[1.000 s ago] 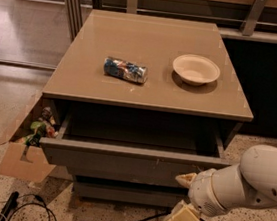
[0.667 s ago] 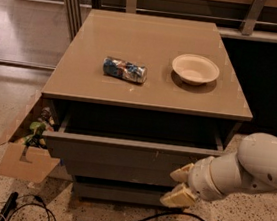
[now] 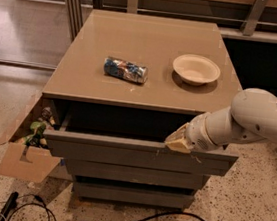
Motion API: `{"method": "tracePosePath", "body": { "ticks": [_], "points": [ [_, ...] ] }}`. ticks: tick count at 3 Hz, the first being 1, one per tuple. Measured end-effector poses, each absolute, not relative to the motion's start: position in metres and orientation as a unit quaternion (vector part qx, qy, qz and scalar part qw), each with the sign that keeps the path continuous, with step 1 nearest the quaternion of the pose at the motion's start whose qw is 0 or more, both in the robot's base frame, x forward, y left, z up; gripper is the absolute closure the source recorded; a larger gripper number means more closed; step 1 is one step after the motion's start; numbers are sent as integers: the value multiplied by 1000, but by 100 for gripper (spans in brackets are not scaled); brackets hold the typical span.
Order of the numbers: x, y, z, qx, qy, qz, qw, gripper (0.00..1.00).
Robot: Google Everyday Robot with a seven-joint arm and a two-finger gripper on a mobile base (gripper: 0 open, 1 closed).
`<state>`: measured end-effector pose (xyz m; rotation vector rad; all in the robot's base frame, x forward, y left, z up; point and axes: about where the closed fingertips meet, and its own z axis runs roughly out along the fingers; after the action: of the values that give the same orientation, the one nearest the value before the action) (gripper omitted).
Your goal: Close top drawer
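Observation:
The top drawer (image 3: 123, 152) is the uppermost of three in a grey-brown cabinet and stands pulled out, its dark interior showing under the cabinet top. My gripper (image 3: 178, 140) comes in from the right on a white arm and rests at the drawer's front panel top edge, right of centre. Its tan fingertips touch or hover just over that edge.
On the cabinet top (image 3: 152, 38) lie a blue and silver drink can and a cream bowl (image 3: 196, 69). A cardboard box of clutter (image 3: 26, 144) stands at the cabinet's left. Black cables (image 3: 155, 218) run over the speckled floor in front.
My gripper has risen from low at the cabinet's front right up and left to the top drawer's front edge. The drawer looks about as far open as before.

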<state>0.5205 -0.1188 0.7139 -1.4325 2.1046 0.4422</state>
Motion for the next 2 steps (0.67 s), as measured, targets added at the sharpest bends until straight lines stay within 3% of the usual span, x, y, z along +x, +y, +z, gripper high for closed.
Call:
{"method": "tracePosePath", "body": {
  "ticks": [2],
  "points": [
    [511, -119, 717, -535, 781, 169, 275, 27]
  ]
}}
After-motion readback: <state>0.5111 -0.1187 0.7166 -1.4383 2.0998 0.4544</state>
